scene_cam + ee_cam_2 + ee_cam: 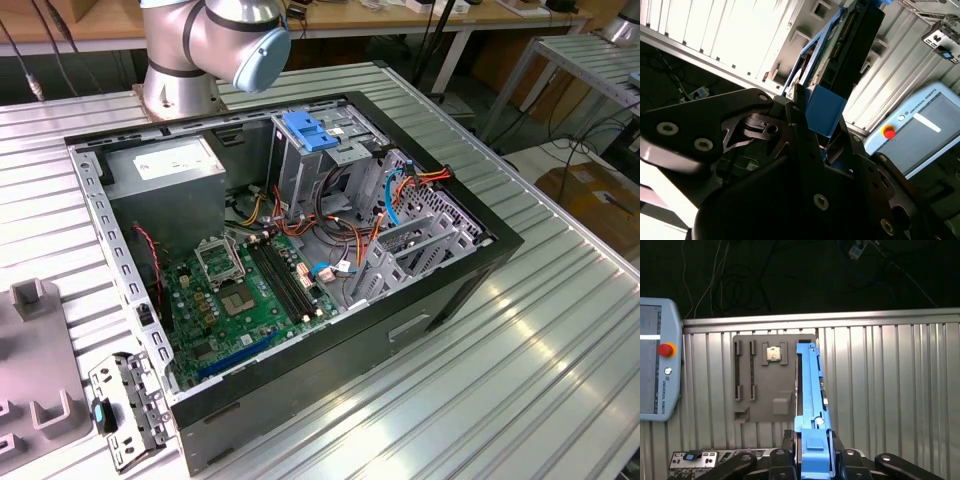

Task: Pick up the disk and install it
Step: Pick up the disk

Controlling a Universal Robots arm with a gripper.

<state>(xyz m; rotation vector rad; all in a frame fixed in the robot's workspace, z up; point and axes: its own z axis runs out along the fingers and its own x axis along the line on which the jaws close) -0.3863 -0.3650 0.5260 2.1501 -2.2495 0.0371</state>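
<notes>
Holding disk (810, 390) edge-on in gripper (814, 442), clamped tight on its blue end, above bench (880, 390), beside grey plate (760, 395) at bench's edge

Bright, even light; glare on ribbed table (715, 30)
</notes>
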